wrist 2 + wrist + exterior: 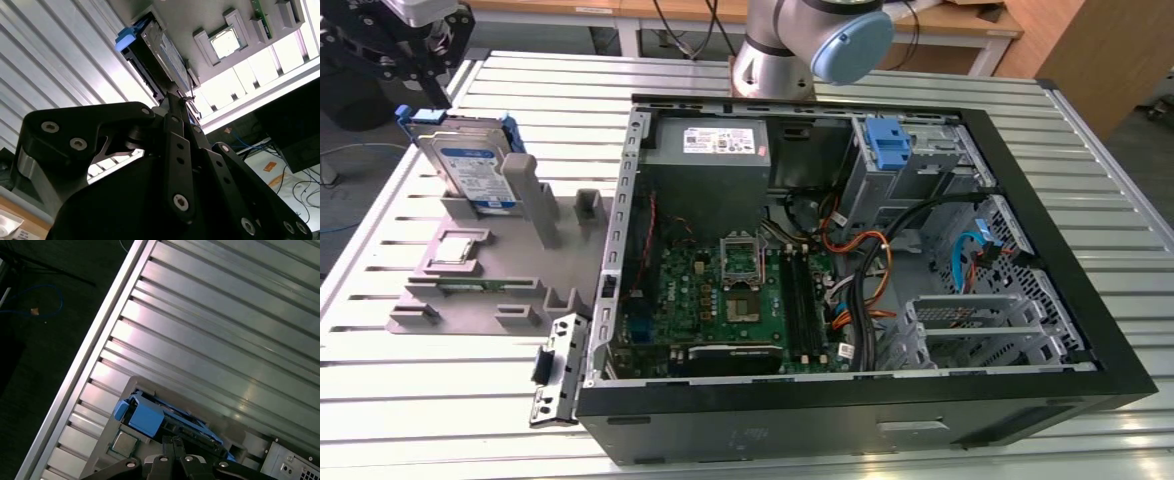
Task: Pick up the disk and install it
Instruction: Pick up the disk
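The silver metal hard drive in its blue plastic carrier bracket (470,165) stands upright on edge in the grey plastic fixture (467,270), on the slatted aluminium table (1101,160) at the exterior view's left, beside the open black computer case (1067,300). The black gripper (172,442) hangs just above the drive's top edge with its fingers drawn together, holding nothing.

A table (427,400) of ribbed silver metal slats shines under bright light. Beyond it stand wooden desks (587,12) and a wooden cabinet (1107,50). The floor (40,350) beside the table is dark, with a blue cable (60,295) on it.
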Available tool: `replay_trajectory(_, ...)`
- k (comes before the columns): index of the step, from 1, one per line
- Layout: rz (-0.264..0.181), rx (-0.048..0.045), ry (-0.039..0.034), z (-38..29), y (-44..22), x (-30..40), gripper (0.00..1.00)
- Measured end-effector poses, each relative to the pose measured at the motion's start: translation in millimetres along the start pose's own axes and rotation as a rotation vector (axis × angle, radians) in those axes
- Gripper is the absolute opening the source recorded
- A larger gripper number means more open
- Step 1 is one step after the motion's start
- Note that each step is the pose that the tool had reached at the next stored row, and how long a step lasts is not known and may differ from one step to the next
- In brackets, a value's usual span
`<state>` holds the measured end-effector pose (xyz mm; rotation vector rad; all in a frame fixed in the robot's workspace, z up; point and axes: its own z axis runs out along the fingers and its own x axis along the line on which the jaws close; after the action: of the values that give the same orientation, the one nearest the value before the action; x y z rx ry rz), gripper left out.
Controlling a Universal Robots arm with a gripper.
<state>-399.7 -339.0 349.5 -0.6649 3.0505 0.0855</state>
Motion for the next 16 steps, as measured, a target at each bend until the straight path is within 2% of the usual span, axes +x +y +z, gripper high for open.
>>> replay_trajectory(3, -0.015, -0.0005, 0.0006, 0.0, 0.0, 0.0, 0.1)
replay_trajectory(11, -0.021, -0.0008, 0.0009, 0.0, 0.0, 0.0, 0.1)
replay_trajectory(16, -0.056, -0.0026, 0.0021, 0.0, 0.0, 0.0, 0.1)
